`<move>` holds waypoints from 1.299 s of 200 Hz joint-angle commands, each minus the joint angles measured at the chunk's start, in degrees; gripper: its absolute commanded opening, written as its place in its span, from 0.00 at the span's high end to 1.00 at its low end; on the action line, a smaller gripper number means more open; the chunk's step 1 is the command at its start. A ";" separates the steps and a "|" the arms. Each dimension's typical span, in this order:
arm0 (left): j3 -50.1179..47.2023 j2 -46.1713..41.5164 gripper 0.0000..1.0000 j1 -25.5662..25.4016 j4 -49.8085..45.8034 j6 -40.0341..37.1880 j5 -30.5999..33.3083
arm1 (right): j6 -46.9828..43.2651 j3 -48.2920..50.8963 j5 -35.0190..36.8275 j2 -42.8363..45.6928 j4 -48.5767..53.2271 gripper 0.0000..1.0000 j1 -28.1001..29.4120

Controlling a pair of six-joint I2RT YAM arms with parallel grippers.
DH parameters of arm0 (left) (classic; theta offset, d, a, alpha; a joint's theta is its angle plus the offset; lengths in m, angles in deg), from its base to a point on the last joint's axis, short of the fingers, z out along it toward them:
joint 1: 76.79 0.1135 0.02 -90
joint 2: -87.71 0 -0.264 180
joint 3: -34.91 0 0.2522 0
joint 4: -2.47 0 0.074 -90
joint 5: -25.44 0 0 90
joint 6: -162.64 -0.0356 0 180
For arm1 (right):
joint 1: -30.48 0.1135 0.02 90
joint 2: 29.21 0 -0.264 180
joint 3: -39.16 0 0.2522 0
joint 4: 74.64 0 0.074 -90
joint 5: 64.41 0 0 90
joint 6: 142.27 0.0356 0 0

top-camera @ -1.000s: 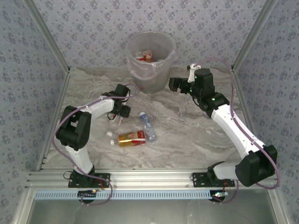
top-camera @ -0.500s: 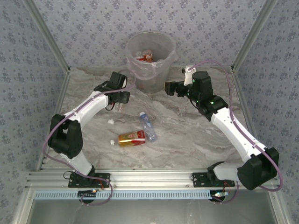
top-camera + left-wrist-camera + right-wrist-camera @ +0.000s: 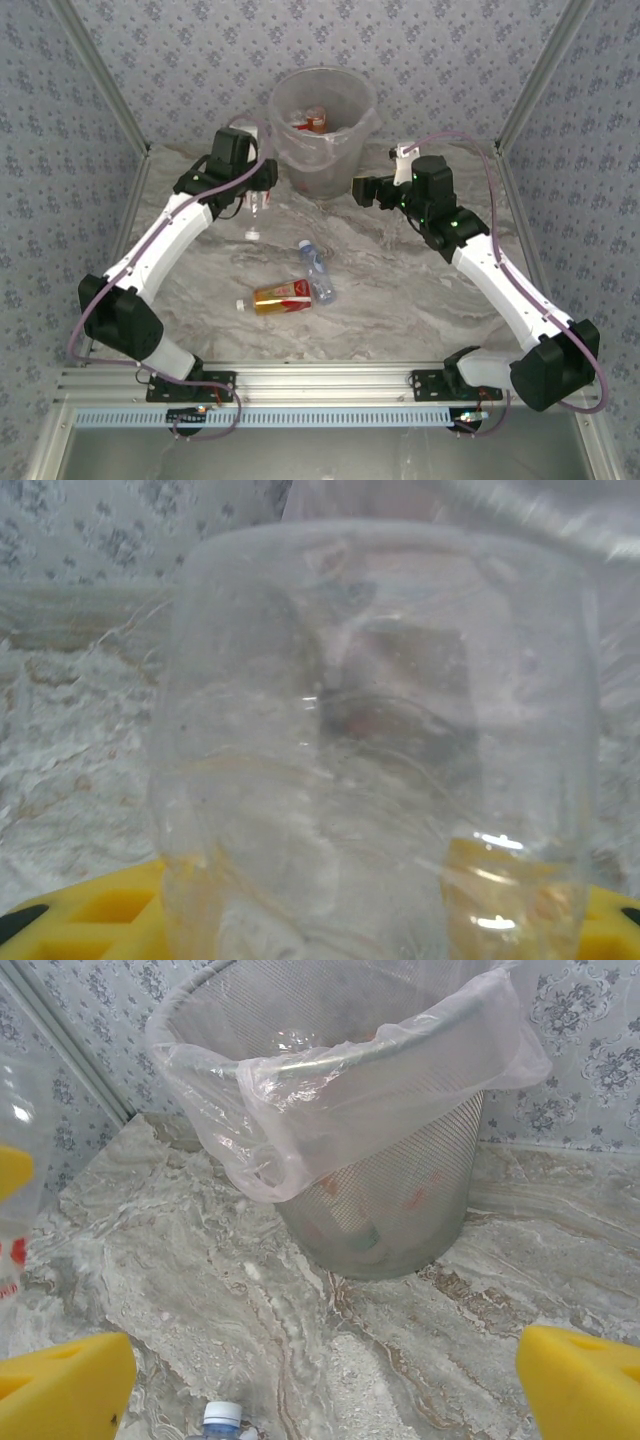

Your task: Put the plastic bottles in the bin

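Note:
My left gripper (image 3: 257, 198) is shut on a clear plastic bottle (image 3: 370, 760), held above the table just left of the bin (image 3: 322, 130). The bottle's white cap (image 3: 252, 234) hangs below it, and its yellow pads (image 3: 100, 910) press against the bottle's sides. The round, lined bin holds some bottles (image 3: 310, 120). Two bottles lie on the table: a blue-labelled one (image 3: 317, 270) and a gold-and-red one (image 3: 280, 296). My right gripper (image 3: 362, 188) stands open high above the table, right of the bin, facing the bin (image 3: 340, 1130), with nothing between its fingers (image 3: 60, 1390).
The table is marbled grey (image 3: 400, 290), boxed in by patterned walls with metal posts (image 3: 100, 90) at the back corners. The blue-labelled bottle's cap (image 3: 222, 1415) shows low in the right wrist view. The held bottle (image 3: 12, 1160) shows at that view's left edge.
My left arm has lifted the clear bottle off the table and carried it back toward the bin's left side. The right gripper has shifted slightly left toward the bin.

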 commanded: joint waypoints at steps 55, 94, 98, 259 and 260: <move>12.85 1.53 0.46 -2.91 14.40 8.45 -8.89 | 0.71 3.59 4.81 4.27 -5.00 0.00 0.88; 14.96 2.56 0.46 -4.04 22.33 10.44 -10.03 | 0.56 5.12 6.25 6.87 -3.74 0.00 0.76; 14.98 2.65 0.46 -4.10 23.49 10.79 -10.01 | 0.48 5.27 6.43 7.19 -3.52 0.00 0.80; 31.48 24.81 0.44 -2.34 47.58 11.00 3.17 | 1.84 10.78 11.39 18.89 0.41 0.00 0.71; 31.86 25.04 0.44 -2.35 47.50 11.00 3.08 | 1.86 10.81 11.36 18.95 0.48 0.00 0.71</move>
